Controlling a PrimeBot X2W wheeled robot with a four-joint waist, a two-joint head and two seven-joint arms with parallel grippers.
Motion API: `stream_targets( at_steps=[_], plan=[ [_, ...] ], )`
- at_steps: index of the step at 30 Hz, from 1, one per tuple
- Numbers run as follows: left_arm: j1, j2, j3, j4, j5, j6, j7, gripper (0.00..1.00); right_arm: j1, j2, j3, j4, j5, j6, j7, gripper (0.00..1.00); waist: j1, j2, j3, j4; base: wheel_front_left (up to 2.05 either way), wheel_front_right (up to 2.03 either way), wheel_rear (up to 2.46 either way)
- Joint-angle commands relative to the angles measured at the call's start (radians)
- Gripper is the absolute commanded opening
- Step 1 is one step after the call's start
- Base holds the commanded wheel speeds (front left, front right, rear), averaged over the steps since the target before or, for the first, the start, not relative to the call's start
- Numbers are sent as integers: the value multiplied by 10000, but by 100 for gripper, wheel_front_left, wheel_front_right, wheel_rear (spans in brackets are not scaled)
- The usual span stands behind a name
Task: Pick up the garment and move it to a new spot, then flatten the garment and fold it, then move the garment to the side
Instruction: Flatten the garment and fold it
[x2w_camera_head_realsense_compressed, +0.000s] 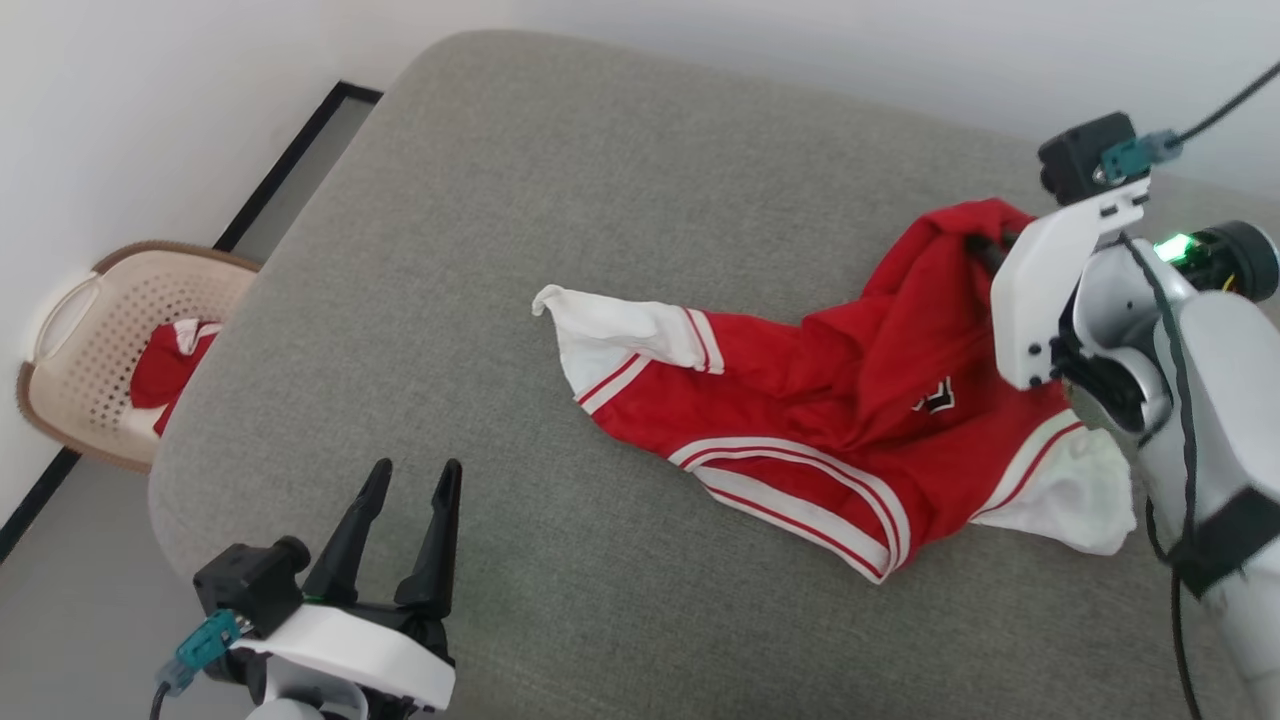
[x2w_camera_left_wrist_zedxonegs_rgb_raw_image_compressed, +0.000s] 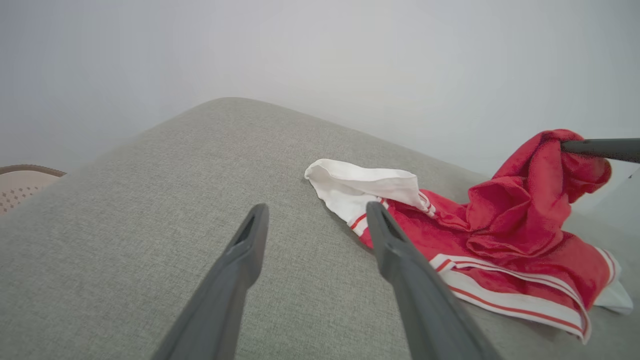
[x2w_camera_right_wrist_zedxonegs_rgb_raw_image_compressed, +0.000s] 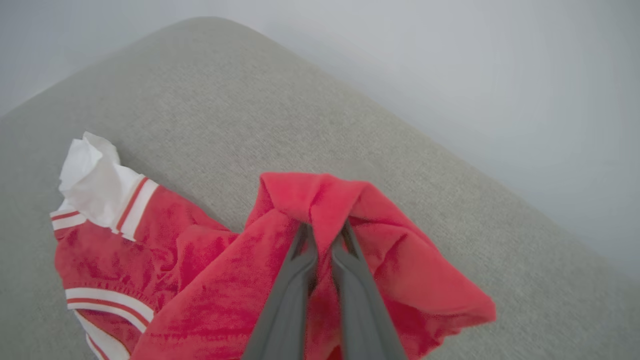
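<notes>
Right gripper (x2w_camera_right_wrist_zedxonegs_rgb_raw_image_compressed: 322, 231): pinching a raised fold of the garment (x2w_camera_head_realsense_compressed: 800, 420).
Left gripper (x2w_camera_head_realsense_compressed: 416, 470): spread, apart from the garment.
Risk: pinch could slip as trailing cloth drags.

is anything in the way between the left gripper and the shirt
Nothing visible. Only bare grey cushion lies between the open left gripper and the shirt, whose white sleeve is nearest. The right gripper is shut on a raised red fold.

Garment (x2w_camera_head_realsense_compressed: 800, 420): red, white sleeves, red-and-white striped trim, black white-edged print. Cushion (x2w_camera_head_realsense_compressed: 560, 200): heathered grey. Basket (x2w_camera_head_realsense_compressed: 110, 290), at left: beige, perforated, brown rim. Wall (x2w_camera_head_realsense_compressed: 120, 100): plain white.
</notes>
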Motion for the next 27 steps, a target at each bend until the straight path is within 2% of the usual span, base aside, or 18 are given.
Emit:
stream_targets(
  at_steps=[1,2,3,4,5,10,14,20,27],
  plan=[
    [-183,-31,-30,41,36,-58,-50,100,-424,52,161,653,-38,-5,-218,0,0,0,191,190,0,0,0],
    [-239,-63,-65,54,21,-49,-50,100,-674,73,282,1088,-69,-5,-380,0,0,0,251,236,0,0,0],
    [-291,-91,-111,57,-10,-52,-50,100,-923,122,337,1494,-37,-5,-598,13,0,0,302,273,0,0,0],
    [-332,-95,-150,71,-42,-54,-50,100,-1138,146,424,1886,-60,-5,-798,47,0,0,346,301,0,0,0],
    [-374,-88,-187,85,-61,-55,-50,100,-1330,184,542,2245,-114,-5,-1004,100,0,0,391,325,0,0,0],
    [-424,-45,-187,130,-151,-58,-50,100,-1972,426,913,3388,88,-5,-1554,100,0,0,468,285,0,0,0],
    [-449,30,-125,157,-131,-60,-50,100,-2354,456,1469,3808,378,-5,-1977,100,0,0,436,95,0,0,0],
    [-285,198,65,104,-124,-61,-50,100,-2426,237,2096,3411,1148,-5,-2562,100,0,0,238,-434,0,0,0],
    [6,462,328,51,-55,-62,-50,100,-1575,-282,2277,2496,1926,-5,-2761,100,0,0,-67,-1164,0,0,0]
  ],
)
